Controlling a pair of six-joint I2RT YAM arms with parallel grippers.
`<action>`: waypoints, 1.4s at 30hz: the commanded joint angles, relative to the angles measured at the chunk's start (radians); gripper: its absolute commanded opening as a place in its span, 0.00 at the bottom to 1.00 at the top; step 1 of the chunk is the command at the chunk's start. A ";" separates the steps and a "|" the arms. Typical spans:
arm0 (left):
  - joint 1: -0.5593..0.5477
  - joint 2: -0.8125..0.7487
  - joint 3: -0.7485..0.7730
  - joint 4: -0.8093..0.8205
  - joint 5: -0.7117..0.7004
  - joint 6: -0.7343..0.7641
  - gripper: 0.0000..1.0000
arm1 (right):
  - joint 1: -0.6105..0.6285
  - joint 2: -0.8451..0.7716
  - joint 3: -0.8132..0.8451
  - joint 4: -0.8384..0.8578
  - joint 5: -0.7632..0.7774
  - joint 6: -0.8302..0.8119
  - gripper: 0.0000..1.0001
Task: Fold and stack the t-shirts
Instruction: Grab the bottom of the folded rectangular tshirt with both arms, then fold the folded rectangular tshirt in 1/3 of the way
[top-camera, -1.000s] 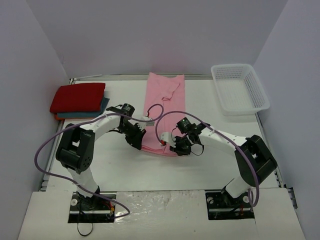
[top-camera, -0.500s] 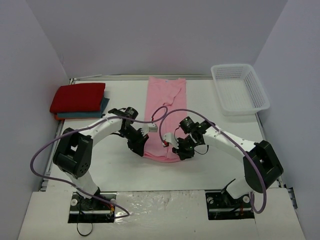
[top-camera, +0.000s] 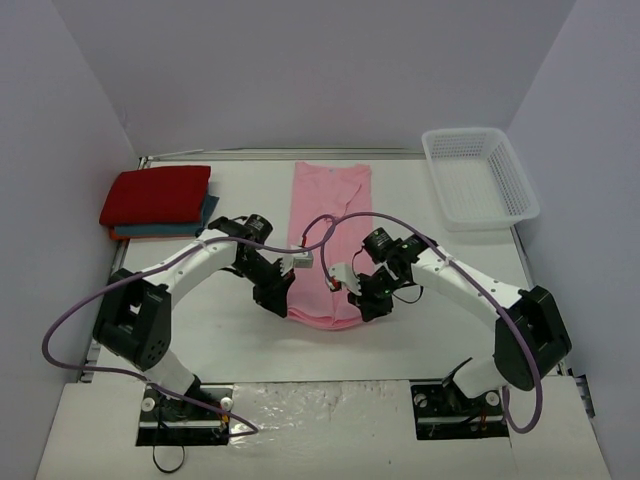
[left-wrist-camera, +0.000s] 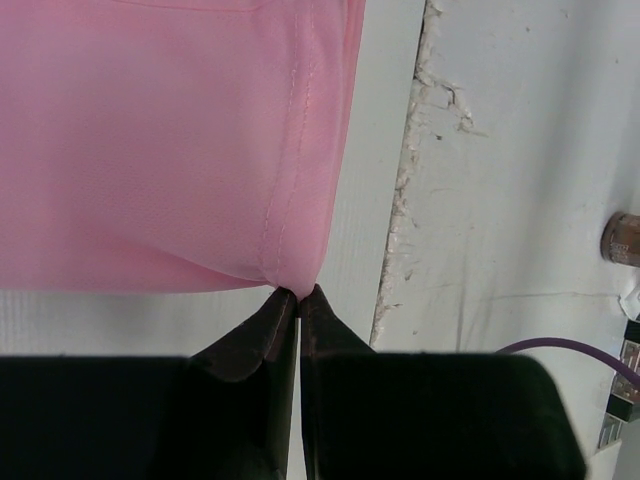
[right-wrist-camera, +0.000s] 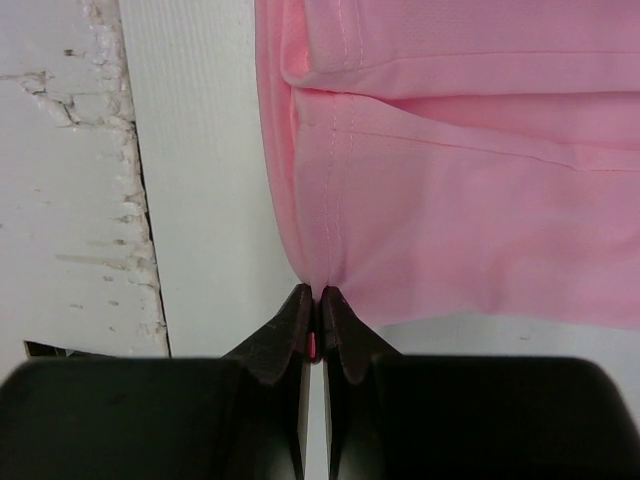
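you have the pink shirt (top-camera: 330, 225) lying as a long narrow strip in the middle of the bench (top-camera: 430, 335), running from the far edge toward the arms. the left gripper (left-wrist-camera: 298, 293) is pressed together on the near left corner of this shirt. in the left wrist view its two dark fingertips meet with a small bit of the hem between them. the right gripper (right-wrist-camera: 318, 292) does the same at the near right corner, its fingertips closed and the pink cloth pinched at the seam. in the top view both arms reach inward, so the two grippers stand at the two ends of the shirt's near edge, which curves a little between them. the red shirt (top-camera: 155, 193) is folded at the far left of the bench, on top of the teal shirt (top-camera: 208, 210), of which you see only an edge. the white basket (top-camera: 470, 135) stands at the far right, well apart from the pink shirt.
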 joint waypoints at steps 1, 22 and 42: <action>-0.007 -0.047 0.052 -0.114 0.063 0.086 0.02 | -0.007 -0.042 0.052 -0.114 -0.042 -0.029 0.00; 0.007 0.052 0.237 -0.347 0.077 0.233 0.02 | -0.061 -0.062 0.201 -0.228 0.004 -0.120 0.00; 0.116 0.183 0.407 -0.393 0.072 0.279 0.02 | -0.154 0.090 0.305 -0.088 0.036 -0.166 0.00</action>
